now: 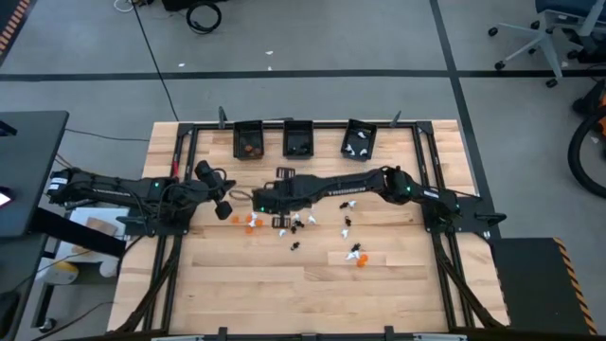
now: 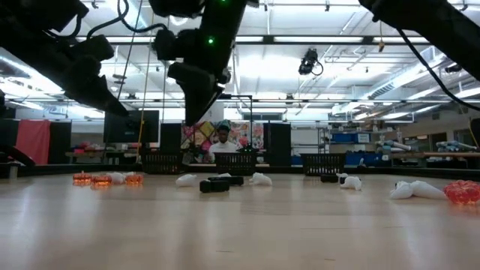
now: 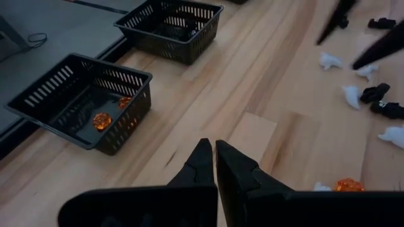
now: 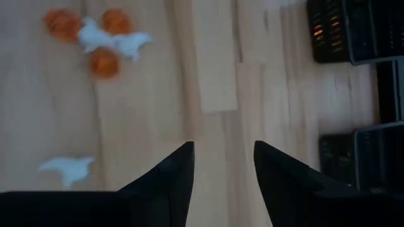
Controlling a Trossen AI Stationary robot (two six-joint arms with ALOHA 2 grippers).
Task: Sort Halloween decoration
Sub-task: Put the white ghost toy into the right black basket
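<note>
The Halloween decoration is a scatter of tiny orange, white and black trinkets (image 1: 295, 223) lying on the wooden table, also seen across the low view (image 2: 225, 181). A cluster of orange and white ones (image 4: 104, 41) lies ahead of my right gripper (image 4: 224, 154). That gripper is open and hovers above bare wood near the table's middle (image 1: 256, 201). My left gripper (image 3: 214, 154) is shut and empty. It hangs above the table on the left side (image 1: 225, 194), pointing toward the far bins.
Three small black bins stand along the far edge: the left one (image 1: 249, 140) holds orange trinkets (image 3: 102, 120), the middle one (image 1: 299, 139) dark ones, the right one (image 1: 359, 140) white ones. A black frame rims the table (image 1: 421, 161). A person shows in the room beyond (image 2: 223, 139).
</note>
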